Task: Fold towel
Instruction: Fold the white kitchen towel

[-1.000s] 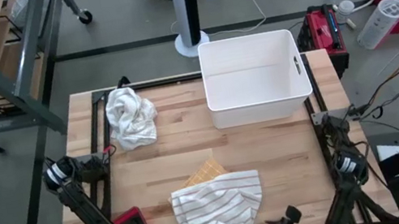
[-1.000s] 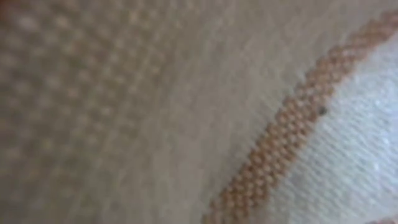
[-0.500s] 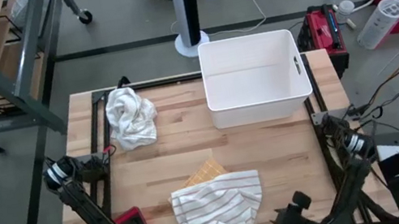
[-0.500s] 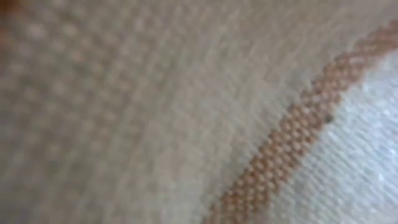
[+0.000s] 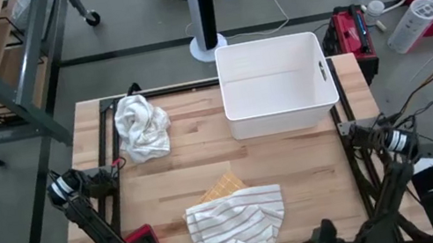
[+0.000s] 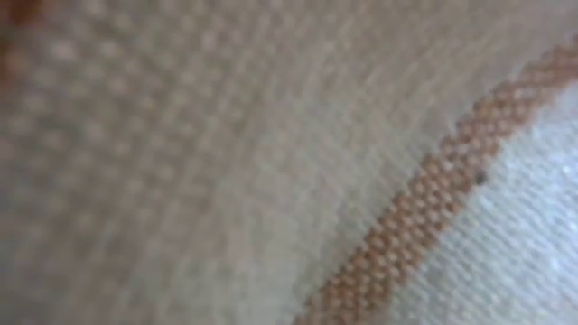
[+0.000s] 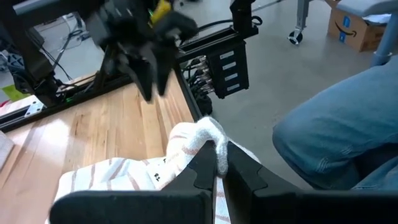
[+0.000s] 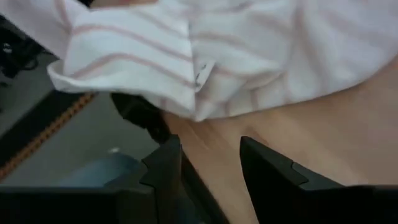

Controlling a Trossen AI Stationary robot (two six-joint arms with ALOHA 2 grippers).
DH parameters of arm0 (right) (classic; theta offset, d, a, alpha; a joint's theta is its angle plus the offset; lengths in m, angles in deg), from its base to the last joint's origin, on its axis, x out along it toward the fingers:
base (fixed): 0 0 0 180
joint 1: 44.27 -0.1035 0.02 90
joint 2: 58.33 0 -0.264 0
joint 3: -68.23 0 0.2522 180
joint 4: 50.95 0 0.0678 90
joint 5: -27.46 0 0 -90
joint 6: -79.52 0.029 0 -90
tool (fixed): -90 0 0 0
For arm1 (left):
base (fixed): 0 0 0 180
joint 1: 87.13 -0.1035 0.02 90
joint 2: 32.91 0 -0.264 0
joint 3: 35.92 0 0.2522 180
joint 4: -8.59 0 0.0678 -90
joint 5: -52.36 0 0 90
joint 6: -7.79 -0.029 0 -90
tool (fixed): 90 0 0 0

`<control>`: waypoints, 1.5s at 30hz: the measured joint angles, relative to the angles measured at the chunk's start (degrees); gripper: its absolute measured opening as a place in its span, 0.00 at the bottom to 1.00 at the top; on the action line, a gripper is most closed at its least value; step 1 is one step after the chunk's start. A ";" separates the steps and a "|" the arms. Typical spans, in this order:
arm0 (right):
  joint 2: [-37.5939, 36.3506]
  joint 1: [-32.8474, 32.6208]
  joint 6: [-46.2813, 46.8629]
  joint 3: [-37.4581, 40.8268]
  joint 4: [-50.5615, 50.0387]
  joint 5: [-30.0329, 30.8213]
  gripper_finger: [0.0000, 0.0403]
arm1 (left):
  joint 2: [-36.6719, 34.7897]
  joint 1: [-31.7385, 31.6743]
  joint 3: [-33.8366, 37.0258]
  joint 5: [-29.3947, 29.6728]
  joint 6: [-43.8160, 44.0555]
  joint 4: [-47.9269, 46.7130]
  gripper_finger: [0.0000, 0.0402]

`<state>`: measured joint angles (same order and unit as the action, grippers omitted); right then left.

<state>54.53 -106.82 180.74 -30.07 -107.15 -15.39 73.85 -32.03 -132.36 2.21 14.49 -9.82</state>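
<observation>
Lying rumpled at the near edge of the bench (image 5: 297, 170), the striped towel (image 5: 237, 229) has one part hanging over that edge, and it is far from folded. A tan cloth (image 5: 221, 185) peeks out from under its far side. The left pincer (image 7: 217, 163) is clamped on a bunched corner of the towel, fingers pressed together with the white fabric pinched between them, right at the bench edge. The right pincer (image 8: 210, 163) hovers well above the wood beside the towel's hem with its fingers apart and nothing between them; it looks set to take a second corner.

The main risk, as I judge it, is the grip on a wad rather than a clean corner: lifting from a bunch would likely drag the towel up twisted, so no flat fold follows. The overhang adds to that, since a pull toward the near side could slide the whole towel off the bench. If the right pincer closes short of the hem it may catch only wood, or pinch several layers at once. The tan cloth could also be dragged along.

Farther off stand a white bin (image 5: 276, 84) and a crumpled white cloth (image 5: 140, 126), both well apart from the towel. A person's leg in jeans (image 7: 336, 124) shows just beyond the bench edge.
</observation>
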 joint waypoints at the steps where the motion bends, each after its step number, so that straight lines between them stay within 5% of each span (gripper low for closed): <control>1: 0.49 0.14 -0.26 1.60 3.71 0.11 0.40 | 0.00 -0.07 0.00 0.00 0.02 0.07 0.01; 7: 1.98 1.28 -5.70 6.13 13.37 5.75 0.45 | 0.00 -0.42 0.00 0.02 0.29 0.38 0.04; 15: 4.43 2.97 -45.97 3.27 26.22 6.95 0.44 | 0.00 -1.31 0.00 0.02 0.28 0.40 0.01; 23: 6.76 5.75 -55.62 -0.39 26.01 6.12 0.41 | 0.00 -1.75 0.23 0.09 1.31 0.88 0.08; 30: 9.32 8.76 -58.74 -2.37 25.39 -4.57 0.36 | 0.00 -2.02 0.88 0.05 1.33 0.82 0.06; 34: 9.63 8.99 -58.21 -3.26 22.49 -0.59 0.27 | 0.00 -2.28 2.06 0.07 1.33 2.40 0.05; 40: 9.84 10.06 -69.42 -5.75 21.38 1.47 0.03 | 0.00 -3.22 5.46 0.00 -0.09 7.69 0.03; 45: 9.84 9.95 -80.19 -9.58 21.16 7.32 0.01 | 0.00 -3.64 7.25 -0.34 -1.46 10.76 0.02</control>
<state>64.37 -96.87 100.55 -39.65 -85.99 -8.08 73.85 -35.67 -125.11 1.87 13.03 0.93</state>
